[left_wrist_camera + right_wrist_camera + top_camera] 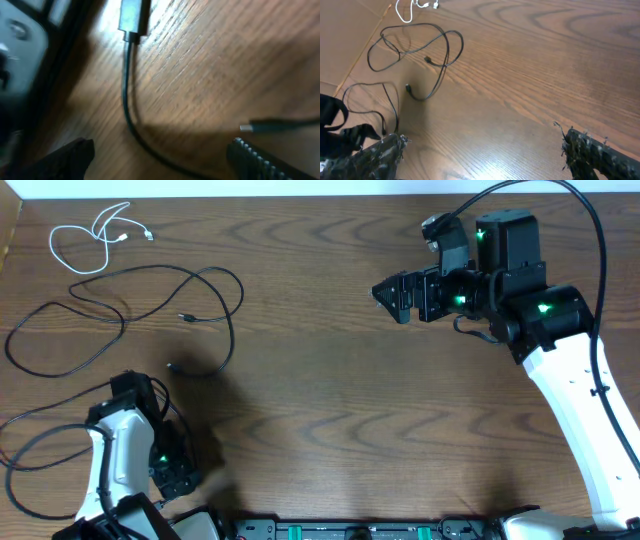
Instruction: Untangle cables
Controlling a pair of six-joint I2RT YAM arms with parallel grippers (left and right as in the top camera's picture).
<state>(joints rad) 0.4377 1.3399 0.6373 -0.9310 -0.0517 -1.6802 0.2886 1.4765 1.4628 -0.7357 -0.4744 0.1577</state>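
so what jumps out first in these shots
The black cables sprawl in loose loops over the left side of the table, with a small white cable coiled at the far-left corner. Next comes the right pincer, open and empty over bare wood on the far right side.

overhead: top-down | left wrist: close, seemingly downward | right wrist: oblique, shares cables [186, 317]

A robotics lab bench: wood-grain table [330, 380] flanked by left arm [120, 455] and right arm [585, 410].
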